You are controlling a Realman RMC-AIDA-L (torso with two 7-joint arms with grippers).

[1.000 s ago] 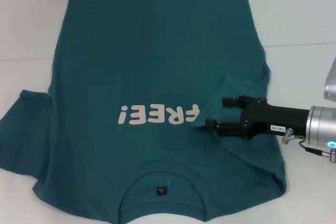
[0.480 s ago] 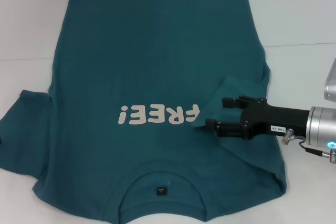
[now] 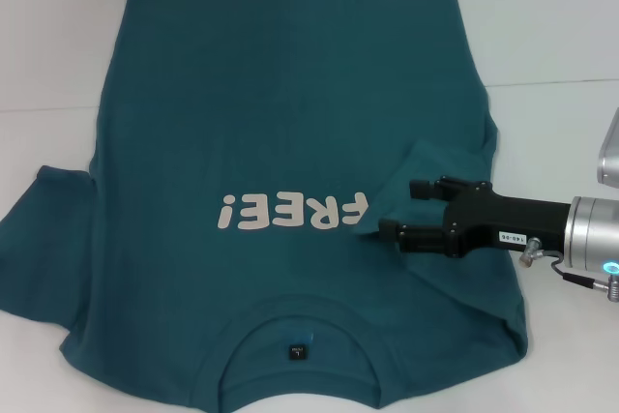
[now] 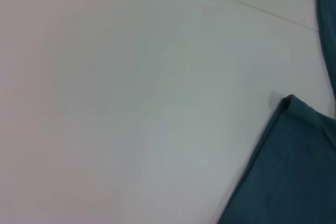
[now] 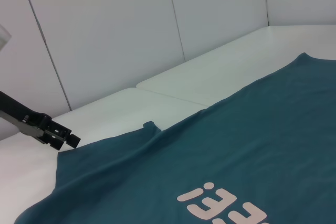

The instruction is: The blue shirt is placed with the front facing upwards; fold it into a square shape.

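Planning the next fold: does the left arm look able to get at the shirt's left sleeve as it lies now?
Probably yes. The left sleeve of the blue shirt lies flat on the table with nothing on it, and the left hand sits beside its edge. The right hand is over the opposite sleeve.

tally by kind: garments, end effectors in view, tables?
Blue shirt: 1
End effectors: 2, right end effector over the folded-in sleeve, left end effector by the other sleeve
White table: 1
Total: 4
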